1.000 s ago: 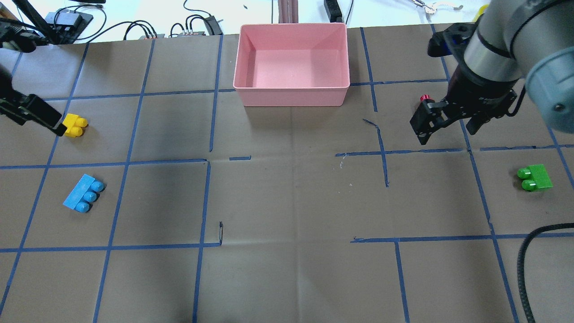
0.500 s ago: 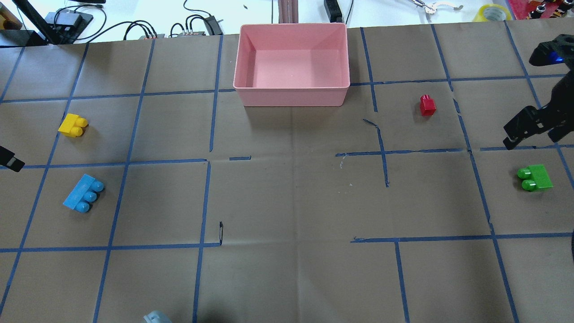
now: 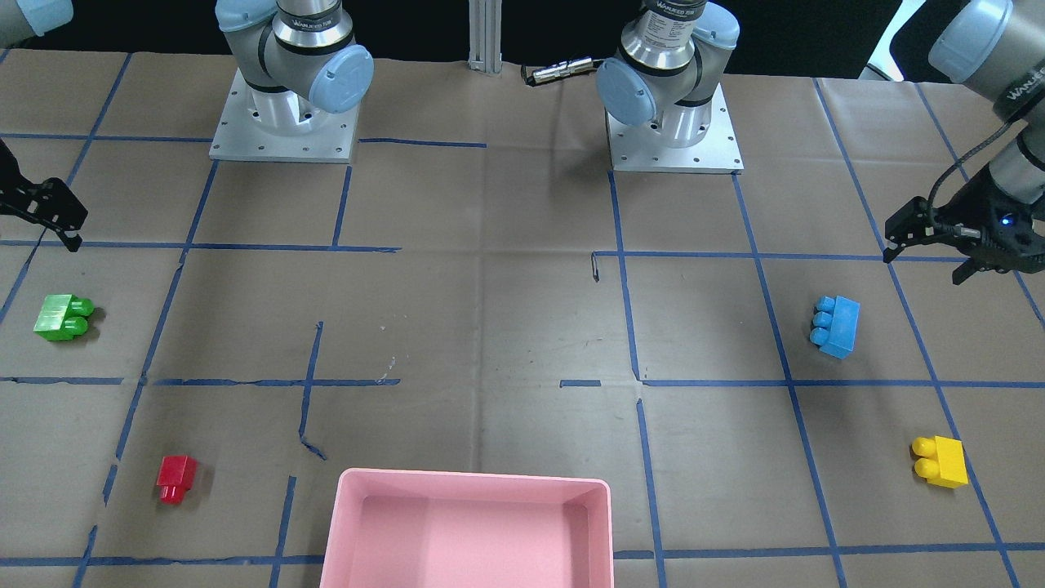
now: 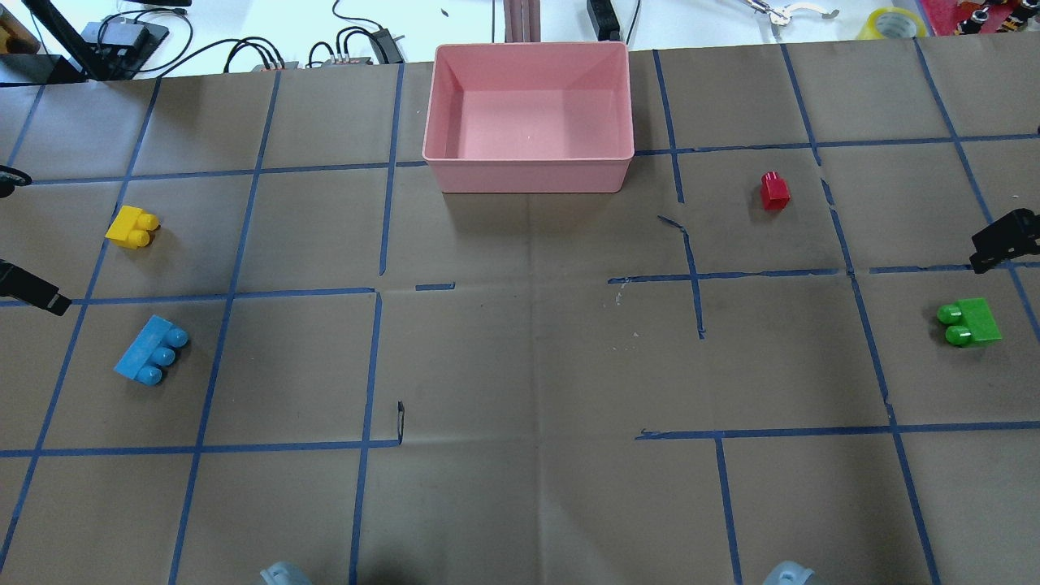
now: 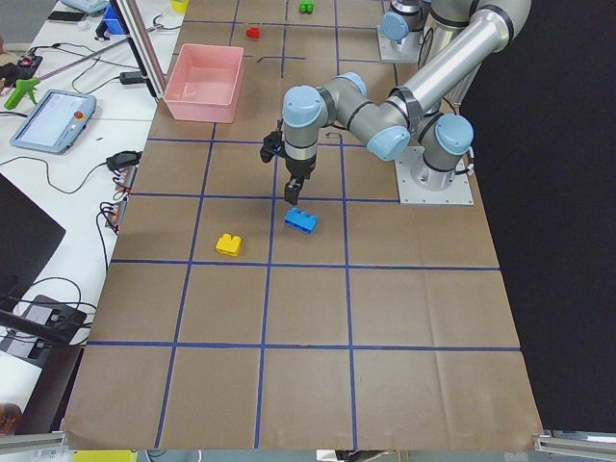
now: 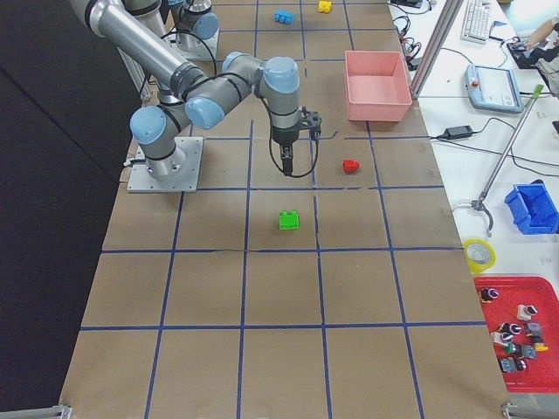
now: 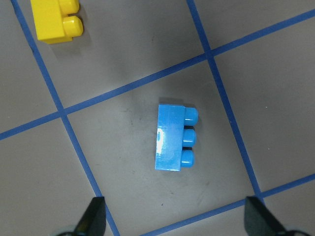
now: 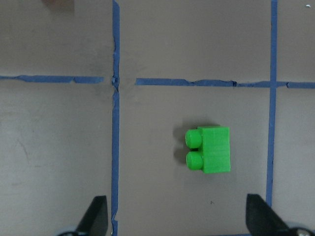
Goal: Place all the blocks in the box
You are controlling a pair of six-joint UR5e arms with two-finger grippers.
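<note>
The pink box [image 4: 528, 158] stands empty at the far middle of the table; it also shows in the front view [image 3: 473, 482]. The yellow block [image 4: 132, 227] and light blue block [image 4: 152, 350] lie at the left. The red block [image 4: 774, 191] and green block [image 4: 968, 322] lie at the right. My left gripper [image 4: 32, 288] hovers open above the table beside the blue block [image 7: 174, 137], with the yellow block [image 7: 53, 19] further off. My right gripper [image 4: 1003, 244] hovers open beside the green block [image 8: 210, 149]. Both grippers hold nothing.
Brown paper with a blue tape grid [image 4: 374, 292] covers the table. Cables and small devices [image 4: 349, 45] lie beyond the far edge, with a tape roll [image 4: 894, 20] at the far right. The two arm bases [image 3: 282, 122] stand at the robot's side.
My right gripper left the red block on the table and moved right toward the green block. My left gripper moved from beside the yellow block back toward the blue block. No block moved.
</note>
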